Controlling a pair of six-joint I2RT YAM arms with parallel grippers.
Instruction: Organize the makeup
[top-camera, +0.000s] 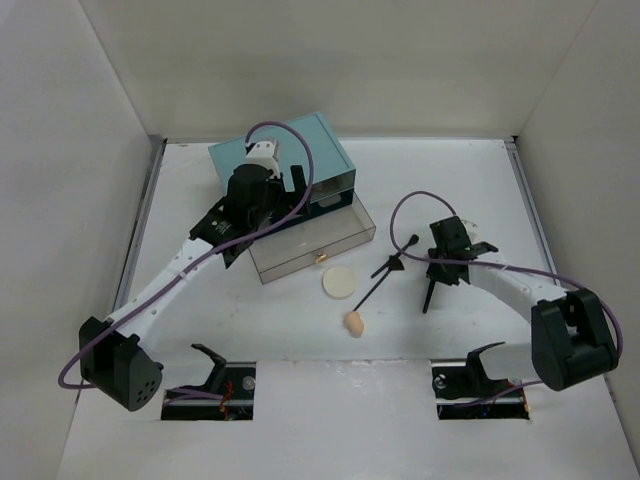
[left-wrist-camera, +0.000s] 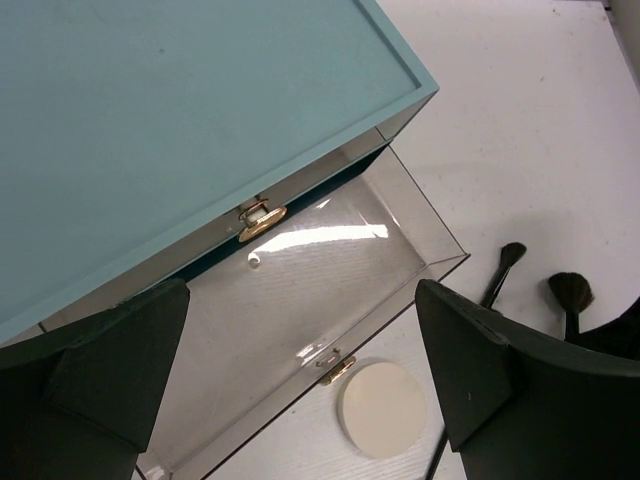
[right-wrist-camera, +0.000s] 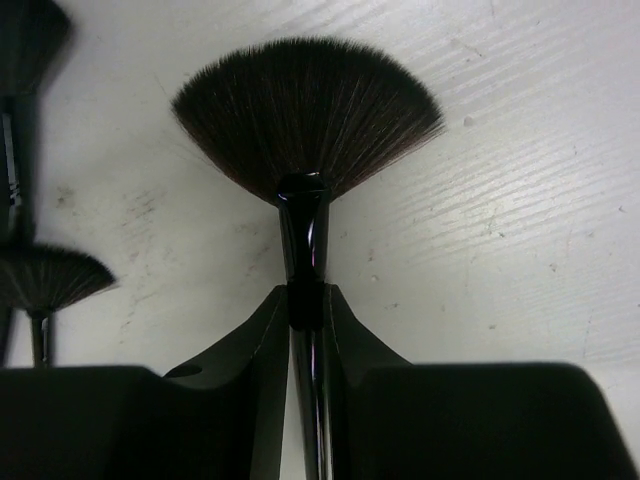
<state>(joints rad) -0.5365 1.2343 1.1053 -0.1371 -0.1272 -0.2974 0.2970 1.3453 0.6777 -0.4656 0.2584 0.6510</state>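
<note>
Right pincer (right-wrist-camera: 305, 300) clamps a fan brush (right-wrist-camera: 305, 120), seemingly by its neck; left pincer (left-wrist-camera: 300, 370) gapes over the drawer (left-wrist-camera: 430, 240).

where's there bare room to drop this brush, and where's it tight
Free: the open clear drawer looks empty, and the table beyond the right gripper, which is shut on the fan brush, is bare toward its far right corner. Crowded: just in front of the drawer, where the cream puff, peach sponge and loose brushes lie close together.
</note>
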